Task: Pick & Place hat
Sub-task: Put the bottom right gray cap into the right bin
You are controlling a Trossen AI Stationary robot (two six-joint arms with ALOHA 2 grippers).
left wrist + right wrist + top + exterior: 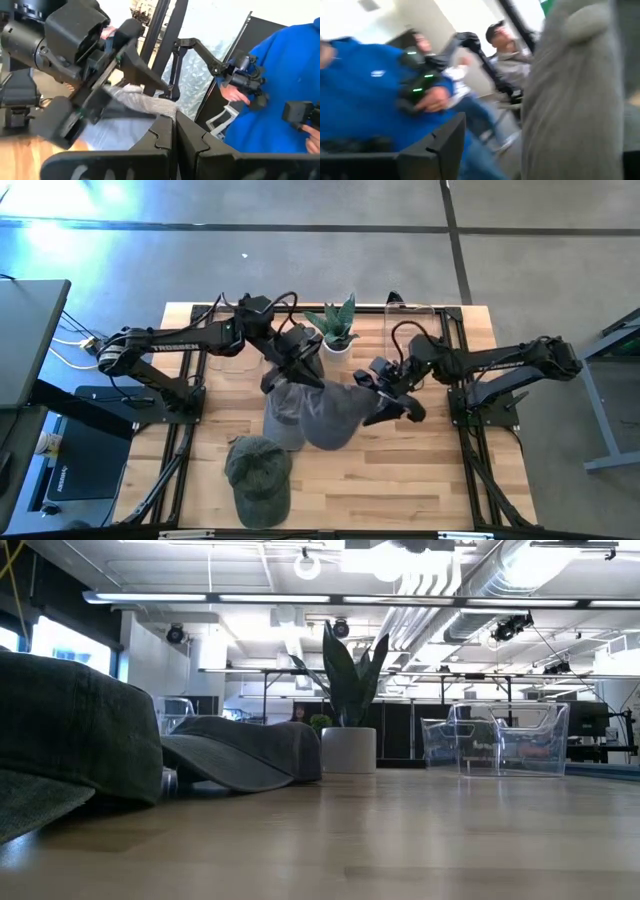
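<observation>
On the left of the wooden worktop (420, 470), near its front edge, a dark green cap (259, 472) lies by itself, well apart from both arms. Just behind it, up in the air above the middle of the worktop, is the grey hat (315, 412) that the task seems to concern now, with its crown bulging towards the right. The left tool (290, 372) is over the hat's back left part with its fingers pressed together; the left wrist view shows grey fabric right at the fingertips, so it probably pinches the hat's edge, though I cannot be sure of the hold. To do this step well, that pinch should stay firm and low on the brim or band, since soft cloth slips out of a shallow bite. Behind the hat stands a potted snake plant (336, 328) in a white pot, close enough that any further move should go forward, away from the leaves. Further right, the right tool (392, 402) is just beside the hat's right side with its jaws apart, grey fabric filling its wrist view; it appears to hold nothing. It should clear the crown without dragging it. At the back right is a clear plastic bin (414, 316). People (365, 95) are in the room beyond.
</observation>
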